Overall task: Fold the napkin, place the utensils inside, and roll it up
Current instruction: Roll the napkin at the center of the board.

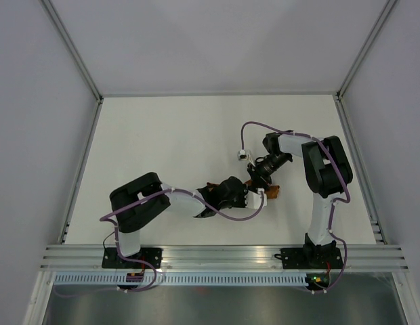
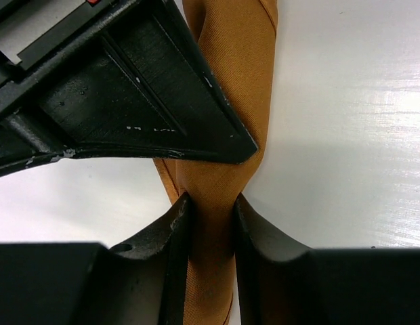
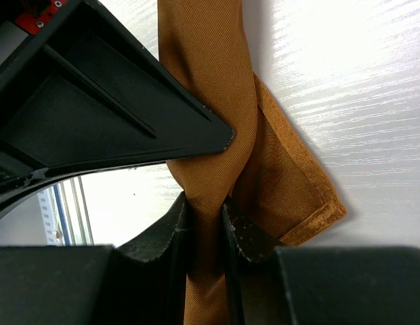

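The rust-orange napkin (image 1: 270, 192) is bunched into a narrow roll on the white table, mostly hidden under both grippers in the top view. My left gripper (image 2: 211, 210) is shut on the napkin (image 2: 230, 81), its jaws squeezing the rolled cloth. My right gripper (image 3: 204, 210) is shut on the napkin (image 3: 210, 74) too; a hemmed corner (image 3: 311, 210) sticks out beside its fingers. The two grippers (image 1: 245, 196) (image 1: 259, 181) sit close together along the roll. No utensil shows; it may be inside the cloth, I cannot tell.
The white table (image 1: 183, 142) is bounded by metal frame rails (image 1: 217, 94) at the back and sides. The right arm's purple cable (image 1: 264, 127) loops above the grippers. The aluminium rail (image 1: 223, 256) runs along the near edge.
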Available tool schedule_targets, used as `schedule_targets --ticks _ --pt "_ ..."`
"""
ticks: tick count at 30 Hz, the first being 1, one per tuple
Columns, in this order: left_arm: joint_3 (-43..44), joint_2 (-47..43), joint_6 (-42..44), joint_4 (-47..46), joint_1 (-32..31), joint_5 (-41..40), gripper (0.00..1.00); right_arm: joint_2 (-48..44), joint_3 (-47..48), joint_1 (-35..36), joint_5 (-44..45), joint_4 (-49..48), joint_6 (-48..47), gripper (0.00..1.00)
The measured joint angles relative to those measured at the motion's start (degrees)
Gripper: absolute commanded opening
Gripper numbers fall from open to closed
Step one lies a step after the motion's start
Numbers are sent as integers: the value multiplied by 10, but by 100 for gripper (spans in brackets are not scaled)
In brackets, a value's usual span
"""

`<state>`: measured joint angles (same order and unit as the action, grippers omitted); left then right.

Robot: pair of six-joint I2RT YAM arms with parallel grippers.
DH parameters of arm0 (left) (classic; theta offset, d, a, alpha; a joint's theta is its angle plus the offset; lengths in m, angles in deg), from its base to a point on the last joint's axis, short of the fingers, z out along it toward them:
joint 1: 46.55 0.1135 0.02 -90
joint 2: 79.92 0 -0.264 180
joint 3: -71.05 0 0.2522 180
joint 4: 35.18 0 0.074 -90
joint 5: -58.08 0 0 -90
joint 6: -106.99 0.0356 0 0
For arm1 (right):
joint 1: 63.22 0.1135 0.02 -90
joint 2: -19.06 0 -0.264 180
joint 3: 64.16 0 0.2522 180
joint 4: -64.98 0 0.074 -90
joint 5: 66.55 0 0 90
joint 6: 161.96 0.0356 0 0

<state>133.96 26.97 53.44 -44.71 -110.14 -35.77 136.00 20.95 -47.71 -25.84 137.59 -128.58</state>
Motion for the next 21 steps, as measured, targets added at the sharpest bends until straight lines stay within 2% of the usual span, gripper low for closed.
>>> schedule_targets --ticks 1,3,6,15,21 --pt "5 0 -3 10 1 2 8 -1 0 0 0 -1 1 35" --pt "13 0 -12 25 5 14 5 -4 -3 0 0 -3 6 47" --pt "26 0 -29 49 12 38 2 -26 -16 0 4 -10 18 55" --pt "51 1 -84 94 37 105 2 -99 -51 -19 50 -109 52 62" --pt "71 6 -118 124 57 149 2 -185 -95 -55 60 -209 113 63"
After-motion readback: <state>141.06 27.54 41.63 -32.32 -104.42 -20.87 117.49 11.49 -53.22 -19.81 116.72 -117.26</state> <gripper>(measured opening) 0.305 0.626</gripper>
